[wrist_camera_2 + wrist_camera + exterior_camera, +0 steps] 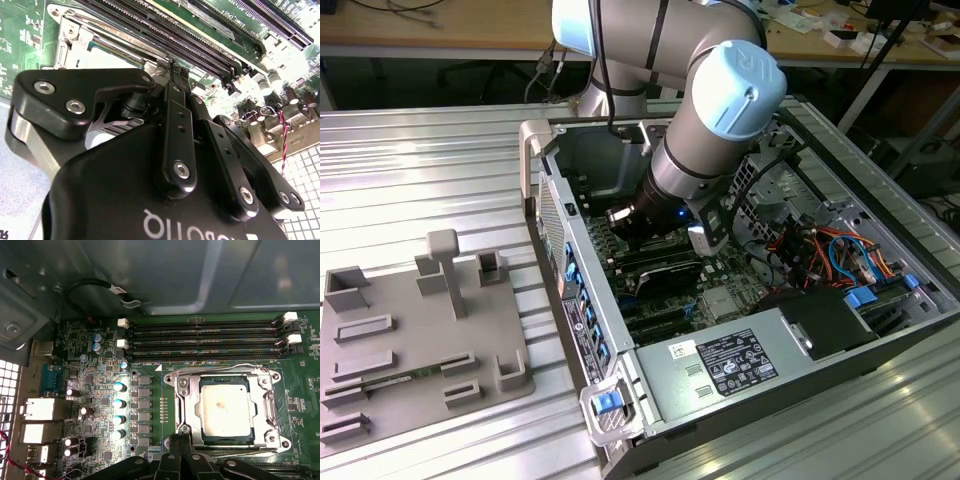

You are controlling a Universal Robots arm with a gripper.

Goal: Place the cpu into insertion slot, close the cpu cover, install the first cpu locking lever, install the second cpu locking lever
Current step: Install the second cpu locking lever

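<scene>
The open computer case (650, 400) lies on its side on the ribbed metal table (420, 170), with a grey fixture tray (420, 330) well apart toward the exterior view's left. The arm (705, 150) reaches down into the case over the green motherboard (100, 440). In the first wrist view the insertion slot (272, 405) sits just beside the long black memory slots (200, 340), and the cpu (225, 410) already lies flat inside it, its silvery-tan face showing through the window of the cpu cover (192, 412), which appears to be folded down over the socket. The gripper (181, 442) hangs at the near edge of the socket, its fingertips pressed together on nothing that I can make out, close to the thin lever wire (220, 369) and the frame's corner. The chip looks light, stiff and fragile, best touched only at its edges; the cover is thin sheet metal, rigid enough yet springy, and the levers are slim steel rods that would likely slip unless caught near their hooked ends. The memory slots with their white latches (290, 317), the row of capacitors (119, 410) and the case wall crowd the socket, and bundled cables (820, 250) lie further off.
</scene>
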